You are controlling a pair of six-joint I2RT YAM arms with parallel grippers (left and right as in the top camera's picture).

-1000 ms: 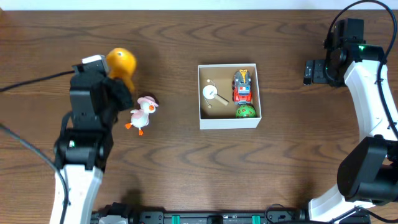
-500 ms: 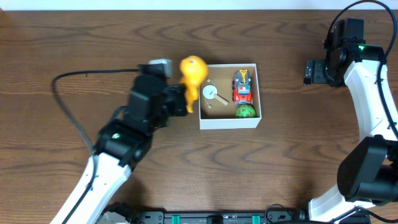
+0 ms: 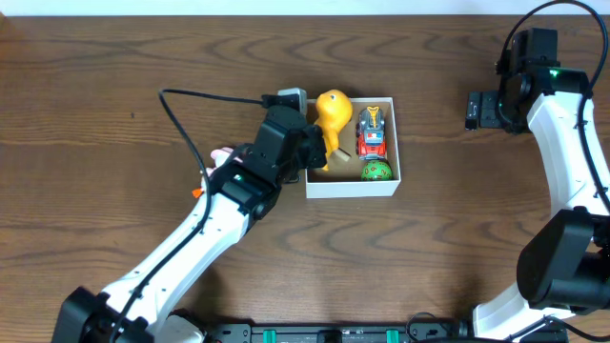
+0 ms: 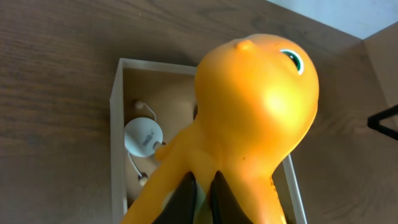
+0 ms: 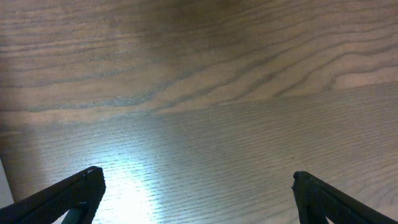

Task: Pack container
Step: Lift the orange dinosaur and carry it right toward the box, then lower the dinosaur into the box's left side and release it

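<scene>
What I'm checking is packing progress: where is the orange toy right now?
In the overhead view, the orange toy is gripped by the left hand over the left half of the container, right beside the red toy car.

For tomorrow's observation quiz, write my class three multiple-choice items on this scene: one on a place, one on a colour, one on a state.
1. Where is the orange toy? A. Over the container's left side. B. By the right arm. C. On the floor.
2. The ball in the container is: A. blue. B. green. C. purple.
3. The right end effector is: A. shut on a toy. B. open, empty. C. out of view.
Answers: A, the left end effector holds it there; B, green in the overhead view; B, its fingers stand wide apart over the table.
</scene>
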